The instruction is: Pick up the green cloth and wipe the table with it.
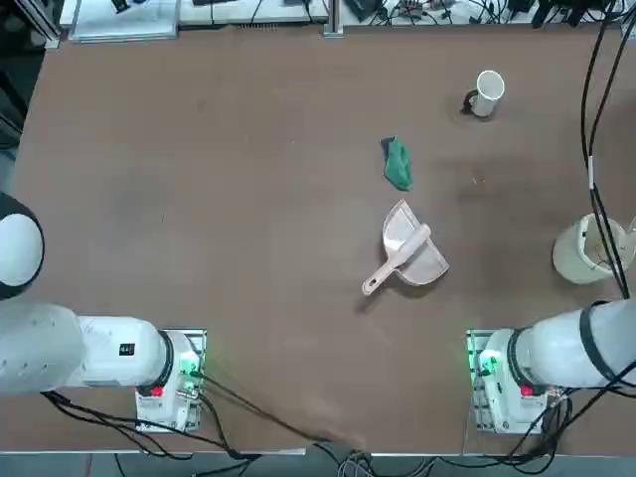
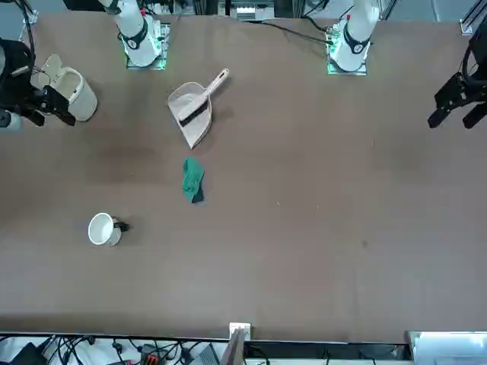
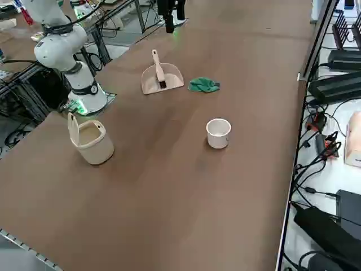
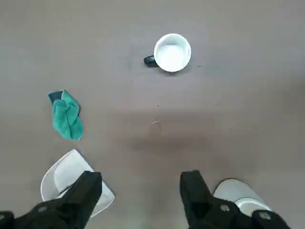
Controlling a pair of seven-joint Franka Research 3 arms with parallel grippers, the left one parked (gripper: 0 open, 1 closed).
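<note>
Right gripper [image 4: 140, 191] high above the tabletop [image 4: 228, 114], fingers [image 4: 86, 188] spread, empty; should descend centred over the crumpled green cloth [image 4: 66, 117].

light: even, soft, diffuse overhead | shadows: faint, short, beside white mug [image 1: 487, 93] and dustpan [image 1: 409, 254] | glare: none on matte table [image 1: 199, 199] | focus: wrist view slightly soft

Cables [image 2: 152, 353] and power strips are seen along the far edge; black equipment boxes [image 3: 338, 84] are lined up on a side shelf.
</note>
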